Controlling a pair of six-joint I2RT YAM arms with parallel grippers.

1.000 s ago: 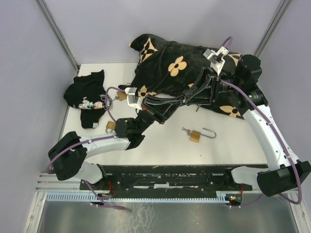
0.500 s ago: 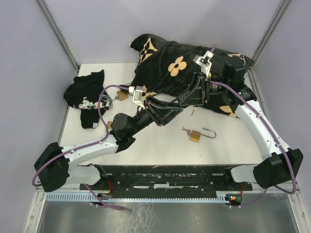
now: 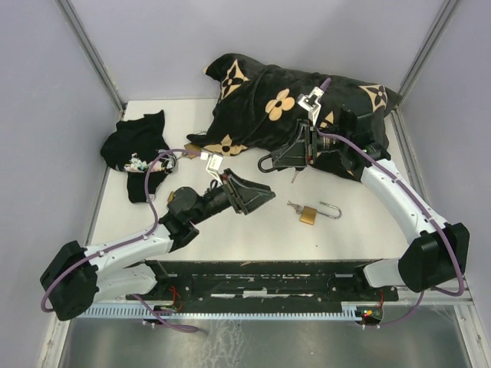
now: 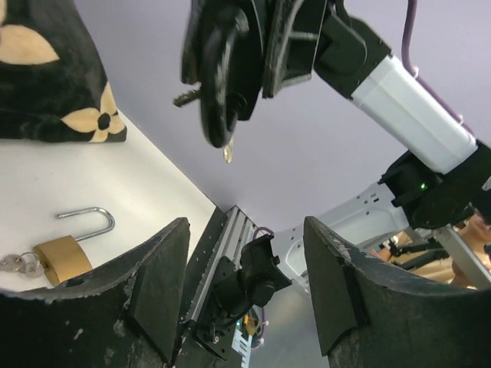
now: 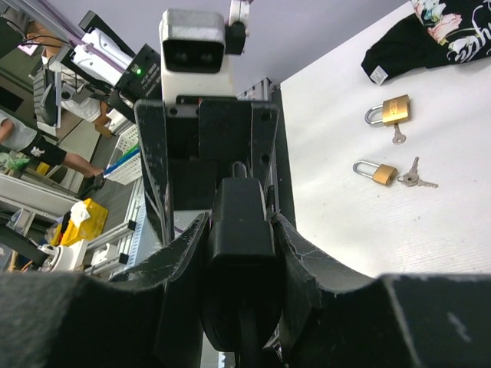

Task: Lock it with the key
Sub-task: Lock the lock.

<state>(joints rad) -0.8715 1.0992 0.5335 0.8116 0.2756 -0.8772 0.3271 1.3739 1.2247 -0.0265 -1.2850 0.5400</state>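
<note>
My right gripper [image 3: 285, 153] is shut on a black round lock [image 3: 267, 162] and holds it in the air in front of the cushion. In the right wrist view both fingers press the sides of the lock [image 5: 242, 230]. A key [image 4: 186, 96] sticks out of the lock [image 4: 222, 69], and a second small key [image 4: 228, 154] dangles below it. My left gripper [image 3: 259, 192] is open with nothing between its fingers [image 4: 165, 284]. It sits low and to the left of the lock, apart from it and pointing up at it.
A brass padlock [image 3: 308, 214] with an open shackle and keys lies on the white table right of my left gripper. Two more brass padlocks [image 5: 391, 110] [image 5: 376, 171] lie near a black garment [image 3: 138, 153]. A black flowered cushion [image 3: 284, 100] fills the back.
My left gripper has opened and pulled back down and left, away from the black lock. The right arm has lowered the lock a little.
</note>
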